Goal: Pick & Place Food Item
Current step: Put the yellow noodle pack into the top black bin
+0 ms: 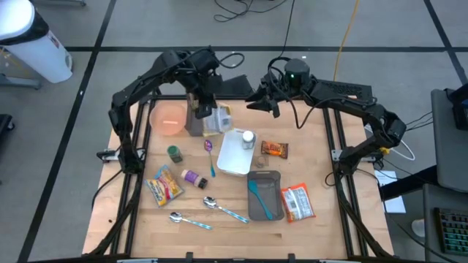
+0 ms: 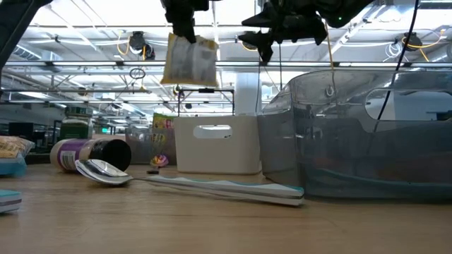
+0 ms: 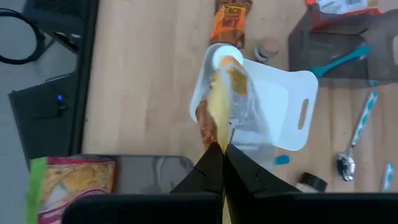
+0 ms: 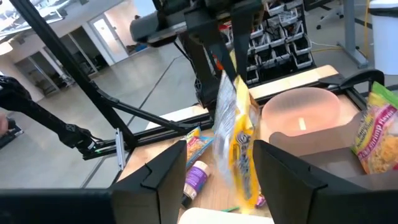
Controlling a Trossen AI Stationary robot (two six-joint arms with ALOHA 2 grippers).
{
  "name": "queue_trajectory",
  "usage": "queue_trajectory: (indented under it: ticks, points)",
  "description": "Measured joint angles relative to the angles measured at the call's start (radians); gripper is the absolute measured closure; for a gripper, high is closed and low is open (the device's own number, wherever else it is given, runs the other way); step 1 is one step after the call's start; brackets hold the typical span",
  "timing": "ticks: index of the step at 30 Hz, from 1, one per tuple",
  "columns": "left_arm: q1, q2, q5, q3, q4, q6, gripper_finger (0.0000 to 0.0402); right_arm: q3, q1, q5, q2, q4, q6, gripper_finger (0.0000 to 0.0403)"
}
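Observation:
A clear food packet with yellow print (image 2: pixel 189 61) hangs in the air over the table's far middle, above the white bin (image 1: pixel 235 151). My left gripper (image 3: pixel 222 163) is shut on its top and shows above it in the low view (image 2: pixel 180 21). My right gripper (image 4: pixel 221 149) stands level and open a little to the packet's right (image 1: pixel 257 102). Its fingers point at the packet (image 4: pixel 237 140) and do not touch it. My left gripper pinches the packet's upper edge (image 3: pixel 217 138) between its two fingers, which come slanting down from above. The packet hangs below the fingers, crumpled and slack, lifted clear of the table and the bin.
A pink bowl (image 1: pixel 170 117) and a grey box (image 1: pixel 194 123) stand at the far left. A snack bar (image 1: pixel 274 149), a grey bin with a teal spatula (image 1: pixel 265 193), other packets (image 1: pixel 297 202) (image 1: pixel 164 185), small jars (image 1: pixel 194 177) and spoons (image 1: pixel 219 207) lie nearer.

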Motion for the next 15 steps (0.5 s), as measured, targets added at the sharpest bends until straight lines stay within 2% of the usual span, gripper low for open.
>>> queue_trajectory:
  ticks: [15]
  points:
    - [0.097,-0.004,-0.053,0.000,-0.026,0.109,0.0401,0.000,-0.001,-0.001,0.000,-0.028,0.005,0.0231]
